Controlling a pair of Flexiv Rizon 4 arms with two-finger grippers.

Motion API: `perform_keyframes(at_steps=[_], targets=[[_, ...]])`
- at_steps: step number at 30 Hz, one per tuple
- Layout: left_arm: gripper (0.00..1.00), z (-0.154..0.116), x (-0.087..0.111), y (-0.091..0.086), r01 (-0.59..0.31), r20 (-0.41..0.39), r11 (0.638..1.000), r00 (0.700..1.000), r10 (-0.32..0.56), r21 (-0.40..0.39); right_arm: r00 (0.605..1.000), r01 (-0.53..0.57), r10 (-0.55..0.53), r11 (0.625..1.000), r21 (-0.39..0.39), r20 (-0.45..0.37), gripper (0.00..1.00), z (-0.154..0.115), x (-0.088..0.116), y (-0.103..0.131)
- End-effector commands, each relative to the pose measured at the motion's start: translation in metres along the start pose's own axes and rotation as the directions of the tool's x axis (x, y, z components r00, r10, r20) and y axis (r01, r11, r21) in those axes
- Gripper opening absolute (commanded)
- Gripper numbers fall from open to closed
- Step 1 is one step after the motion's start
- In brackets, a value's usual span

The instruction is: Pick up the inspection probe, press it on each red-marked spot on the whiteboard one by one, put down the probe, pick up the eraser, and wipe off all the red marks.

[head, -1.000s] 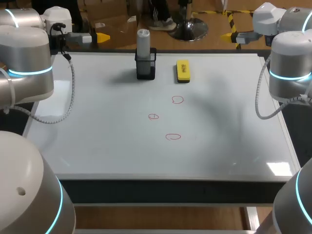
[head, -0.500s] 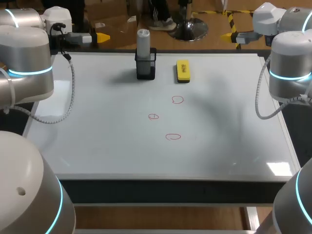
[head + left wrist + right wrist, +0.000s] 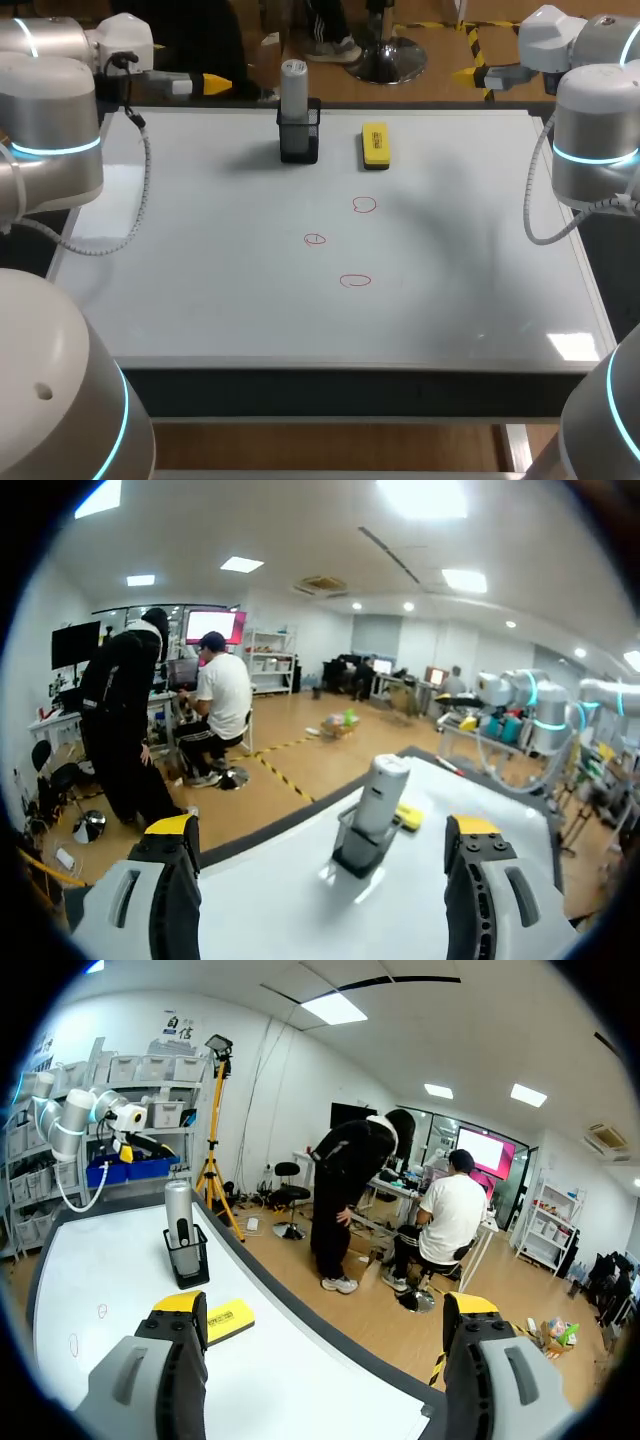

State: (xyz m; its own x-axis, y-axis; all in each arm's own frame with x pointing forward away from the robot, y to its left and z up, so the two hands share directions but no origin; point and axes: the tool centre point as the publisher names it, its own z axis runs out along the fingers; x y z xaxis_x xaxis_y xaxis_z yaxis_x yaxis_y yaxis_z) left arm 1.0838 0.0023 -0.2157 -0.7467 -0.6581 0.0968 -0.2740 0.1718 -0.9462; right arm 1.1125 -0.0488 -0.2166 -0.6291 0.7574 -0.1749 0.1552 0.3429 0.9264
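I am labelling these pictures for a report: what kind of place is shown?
Probably a robot test bench: left arm and right arm flank a whiteboard with three red marks, a probe in its holder and an eraser.

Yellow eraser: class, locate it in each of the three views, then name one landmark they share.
Head view: the eraser lies on the whiteboard's far part, right of the holder, apart from it.
Left wrist view: it peeks out behind the holder, ahead of the left pincer.
Right wrist view: it lies ahead of the right pincer, nearer than the holder.
Shared landmark: the grey probe upright in its black holder.
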Motion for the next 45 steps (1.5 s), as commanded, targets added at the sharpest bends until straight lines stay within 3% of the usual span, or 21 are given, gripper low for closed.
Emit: perform_keyframes(at_steps=[1, 8, 13, 18, 27, 37, 45], targets=[[1.00, -0.006, -0.002, 0.003, -0.035, -0.094, 0.998, 0.995, 0.039, 0.046, 1.000, 0.000, 0.000, 1.000, 0.002, 0.000, 1.00, 0.000, 0.000, 0.000], [1.00, 0.001, 0.014, 0.002, -0.077, -0.273, 0.992, 0.956, 0.102, 0.101, 1.000, 0.000, 0.000, 1.000, 0.002, 0.000, 1.00, 0.000, 0.000, 0.000], [1.00, 0.010, 0.024, 0.001, -0.077, -0.394, 0.986, 0.910, 0.131, 0.150, 1.000, 0.000, 0.000, 1.000, 0.002, 0.000, 1.00, 0.000, 0.000, 0.000], [1.00, 0.018, 0.034, 0.000, -0.081, -0.457, 0.980, 0.876, 0.157, 0.181, 1.000, 0.000, 0.000, 1.000, 0.002, 0.000, 1.00, 0.000, 0.000, 0.000], [1.00, 0.034, 0.050, 0.001, -0.082, -0.587, 0.973, 0.786, 0.196, 0.215, 1.000, 0.000, 0.000, 1.000, 0.002, 0.000, 1.00, 0.000, 0.000, 0.000], [1.00, 0.056, 0.060, 0.004, -0.029, -0.642, 0.971, 0.745, 0.179, 0.237, 1.000, 0.000, 0.000, 1.000, 0.002, 0.000, 1.00, 0.000, 0.000, 0.000], [1.00, 0.073, 0.074, 0.009, -0.005, -0.650, 0.970, 0.742, 0.166, 0.241, 1.000, 0.000, 0.000, 1.000, 0.002, 0.000, 1.00, 0.000, 0.000, 0.000]])
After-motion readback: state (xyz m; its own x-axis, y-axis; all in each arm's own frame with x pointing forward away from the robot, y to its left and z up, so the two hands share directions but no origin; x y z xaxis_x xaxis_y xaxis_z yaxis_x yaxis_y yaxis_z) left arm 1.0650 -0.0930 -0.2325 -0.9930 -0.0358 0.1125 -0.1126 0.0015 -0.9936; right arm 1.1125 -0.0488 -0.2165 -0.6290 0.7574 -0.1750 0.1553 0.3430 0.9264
